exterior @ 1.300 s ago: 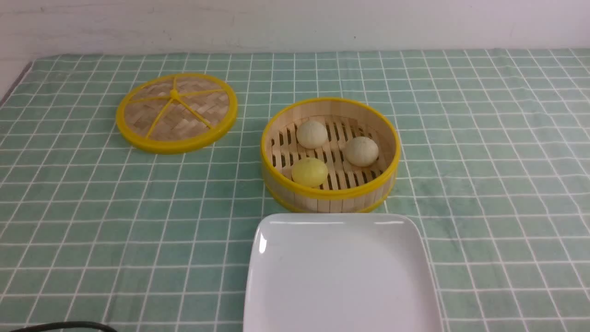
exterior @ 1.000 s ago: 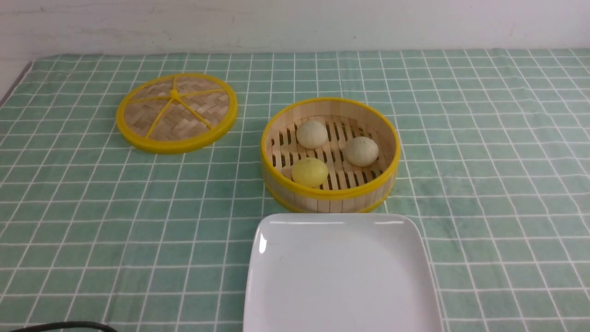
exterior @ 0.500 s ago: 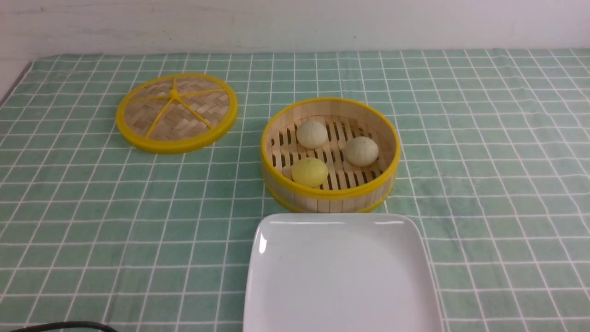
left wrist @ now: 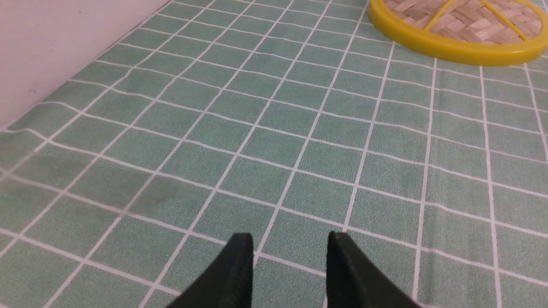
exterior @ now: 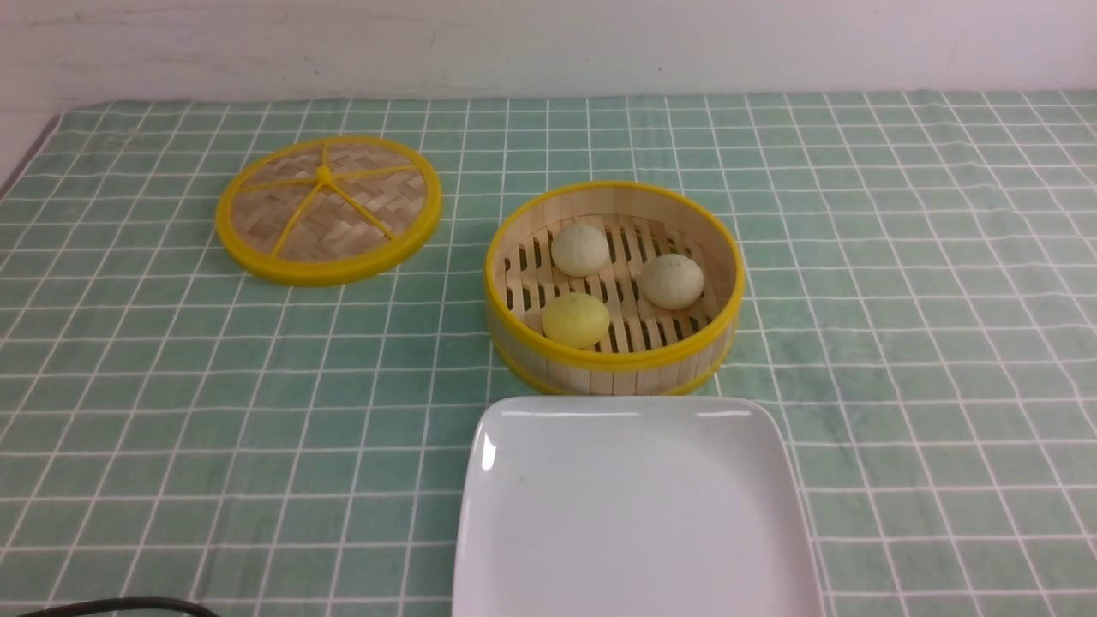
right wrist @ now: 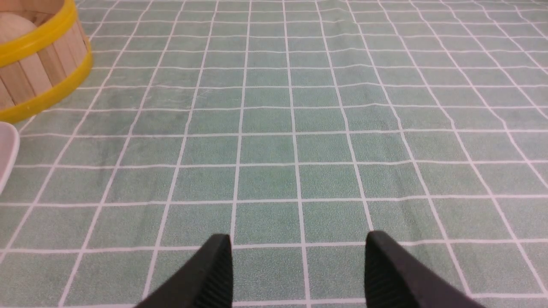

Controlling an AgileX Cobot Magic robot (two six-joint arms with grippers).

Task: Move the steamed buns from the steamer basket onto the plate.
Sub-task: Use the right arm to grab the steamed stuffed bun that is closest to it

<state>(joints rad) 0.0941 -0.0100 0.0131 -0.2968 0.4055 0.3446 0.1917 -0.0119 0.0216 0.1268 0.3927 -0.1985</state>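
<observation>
Now, steamed buns (exterior: 580, 249): all three are seen inside the steamer basket (exterior: 613, 364); none has been set on the plate (exterior: 634, 514).
Yellow bun (exterior: 576, 320): placed close against the basket's near wall, with the two pale ones further back and to the right.
Plate: left bare, just in front of the basket; whether the two touch cannot be told.
Lid (exterior: 328, 208): laid flat to the basket's left, out of the way.
Left gripper (left wrist: 289, 238): jaws parted, nothing held, kept low over the tablecloth (exterior: 900, 300).
Right gripper (right wrist: 297, 240): jaws parted wider, nothing held, positioned over cloth to the right of the basket.
Risk, rim: a jaw could be caught on the yellow rim, and the light basket shoved or tipped.
Risk, squeeze: a soft bun could be dented if it is gripped too hard, or dropped if gripped too loosely.
Risk, plate: a round bun could be sent rolling across the glossy surface if released from height.
Risk, arms: a collision is likely if both are sent into the basket together.
</observation>
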